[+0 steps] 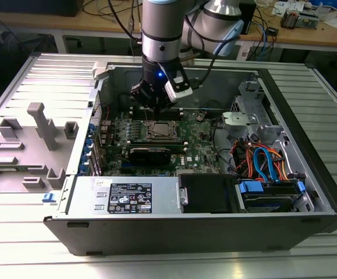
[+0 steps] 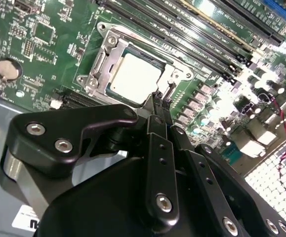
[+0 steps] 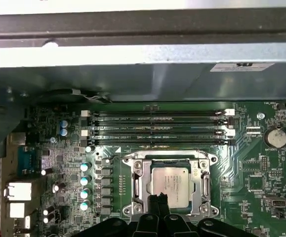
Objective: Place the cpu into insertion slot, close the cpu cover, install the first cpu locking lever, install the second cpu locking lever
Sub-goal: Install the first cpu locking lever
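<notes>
The cpu (image 3: 169,179), a dull silver square chip, lies in the insertion slot (image 3: 204,202) on the green motherboard, also seen as the cpu (image 2: 135,78) and the cpu (image 1: 161,129). The cpu cover (image 3: 168,159), a silvery frame, lies flat around the chip, and the cpu cover (image 2: 114,53) looks the same from the other side. My gripper (image 3: 158,198) hangs just above one edge of the socket with its thin black fingers pressed together and nothing between them. The gripper (image 2: 160,97) has its tips beside a small metal lever end (image 2: 170,88). In the exterior view the gripper (image 1: 155,107) is over the socket's far side.
Long black memory slots (image 3: 157,128) run alongside the socket. A black expansion card (image 1: 151,154) lies on its near side. The case's metal wall (image 3: 143,69), a coin battery (image 3: 276,138), a power supply (image 1: 127,197) and bundled cables (image 1: 261,163) surround the board.
</notes>
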You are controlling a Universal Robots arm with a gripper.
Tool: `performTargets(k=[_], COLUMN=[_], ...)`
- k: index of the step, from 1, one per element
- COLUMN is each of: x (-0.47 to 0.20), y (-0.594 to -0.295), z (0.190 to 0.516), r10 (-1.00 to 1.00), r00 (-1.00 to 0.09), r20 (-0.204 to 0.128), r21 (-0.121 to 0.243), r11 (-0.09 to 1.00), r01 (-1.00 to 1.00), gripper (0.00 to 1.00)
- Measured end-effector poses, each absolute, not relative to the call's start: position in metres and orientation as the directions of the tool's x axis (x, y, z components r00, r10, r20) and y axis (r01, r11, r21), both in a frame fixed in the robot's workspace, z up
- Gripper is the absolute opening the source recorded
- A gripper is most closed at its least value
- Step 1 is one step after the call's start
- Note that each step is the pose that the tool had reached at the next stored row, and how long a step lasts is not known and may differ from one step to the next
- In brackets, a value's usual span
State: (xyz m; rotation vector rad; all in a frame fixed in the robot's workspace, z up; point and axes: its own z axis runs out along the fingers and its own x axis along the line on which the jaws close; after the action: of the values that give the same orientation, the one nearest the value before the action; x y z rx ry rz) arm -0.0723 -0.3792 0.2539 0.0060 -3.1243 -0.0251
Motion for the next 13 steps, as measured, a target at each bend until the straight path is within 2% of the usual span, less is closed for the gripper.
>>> performTargets(k=[3,13], x=[-0.0730,-0.0794], y=[-0.3792,-0.3797], z=[0.2540,0.2548], r10=[-0.013,-0.094], r00=[-1.000,-0.995], r20=[-0.008,-0.012], r21=[0.017,0.023], r11=[1.000,0.995], r01=[-0.013,-0.095], gripper=[0.11,0.11])
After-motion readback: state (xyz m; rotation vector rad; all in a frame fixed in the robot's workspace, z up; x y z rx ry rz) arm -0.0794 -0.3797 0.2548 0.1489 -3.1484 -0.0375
